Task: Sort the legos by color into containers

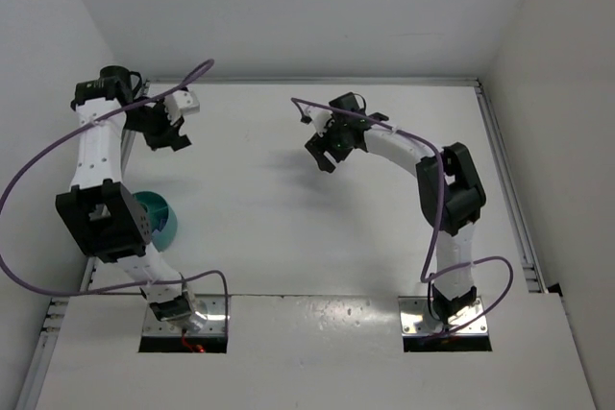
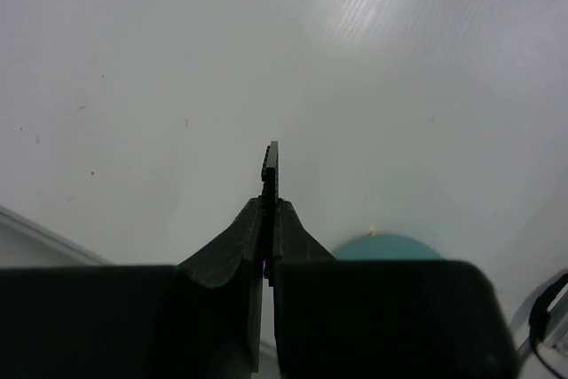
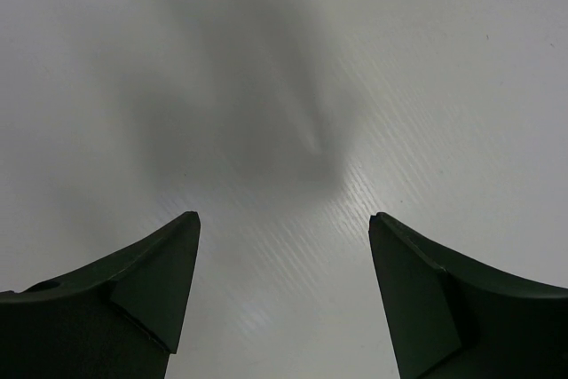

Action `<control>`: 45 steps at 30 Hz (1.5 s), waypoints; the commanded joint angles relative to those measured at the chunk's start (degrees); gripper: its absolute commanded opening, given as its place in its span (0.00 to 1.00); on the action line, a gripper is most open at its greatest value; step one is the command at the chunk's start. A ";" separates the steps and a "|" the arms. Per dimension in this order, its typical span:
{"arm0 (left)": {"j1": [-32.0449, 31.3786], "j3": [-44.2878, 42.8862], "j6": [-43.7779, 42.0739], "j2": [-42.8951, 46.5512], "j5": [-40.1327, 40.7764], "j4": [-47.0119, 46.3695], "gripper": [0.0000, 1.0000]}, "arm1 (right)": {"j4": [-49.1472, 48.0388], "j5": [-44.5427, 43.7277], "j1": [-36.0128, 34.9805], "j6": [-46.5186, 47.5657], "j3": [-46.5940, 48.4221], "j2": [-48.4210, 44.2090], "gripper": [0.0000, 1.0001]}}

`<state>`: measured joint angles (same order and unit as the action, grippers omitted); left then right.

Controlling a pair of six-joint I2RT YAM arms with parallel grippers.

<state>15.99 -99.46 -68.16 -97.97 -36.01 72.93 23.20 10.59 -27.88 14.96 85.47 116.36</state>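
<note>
Left tool [image 2: 269, 210] pinches a studded brick [image 2: 271, 166] edge-on; right tool [image 3: 284, 224] gapes wide.

Both arms share one build: the left arm [image 1: 96, 153] and the right arm [image 1: 450, 252] are white links joined by chunky black joint housings. A thin purple cable [image 1: 188, 74] loops loosely along each. Each base is bolted to a bare metal plate [image 1: 213, 314], with red wiring [image 1: 192, 341] at the left one. The fingers [image 3: 151, 299] are matte, dark, wedge-shaped.
</note>
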 commanded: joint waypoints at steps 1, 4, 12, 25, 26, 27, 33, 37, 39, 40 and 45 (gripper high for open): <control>2.89 3.65 -14.87 4.10 5.07 1.78 0.00 | -0.70 2.85 -0.07 -0.55 3.74 0.36 0.77; 4.66 5.94 -20.66 7.26 7.00 1.78 0.00 | -0.70 2.86 0.46 -0.55 3.74 0.36 0.77; 8.80 11.04 -32.90 11.92 13.94 1.78 0.00 | -0.70 4.00 0.46 -2.21 2.16 0.36 0.77; 9.85 17.80 -37.92 15.27 16.59 1.78 0.00 | -1.84 4.53 0.46 -3.27 1.01 0.36 0.77; 9.85 17.81 -37.92 15.88 17.19 1.78 0.00 | -2.37 4.53 0.46 -3.27 1.01 0.36 0.77; 9.85 18.85 -38.62 16.58 17.20 1.78 0.00 | -2.37 4.53 0.46 -3.79 1.01 0.36 0.77; 9.85 22.64 -39.68 18.60 18.87 1.78 0.00 | -2.37 4.53 0.46 -3.80 1.01 0.36 0.77; 9.85 23.87 -39.16 19.14 19.93 1.78 0.00 | -2.37 4.53 -0.07 -4.32 1.54 0.89 0.77; 9.85 24.40 -39.15 19.14 20.97 1.78 0.00 | -2.37 4.53 -0.07 -4.33 2.24 1.42 0.77; 9.85 25.01 -39.15 19.14 21.50 1.78 0.00 | -2.37 4.53 -0.07 -4.33 2.85 1.94 0.77; 9.85 25.54 -39.15 18.00 23.17 1.78 0.00 | -2.37 4.53 -0.07 -4.33 3.39 1.95 0.77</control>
<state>25.15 -74.28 -105.65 -80.42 -13.72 74.06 22.65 14.00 -27.88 11.49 86.67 118.13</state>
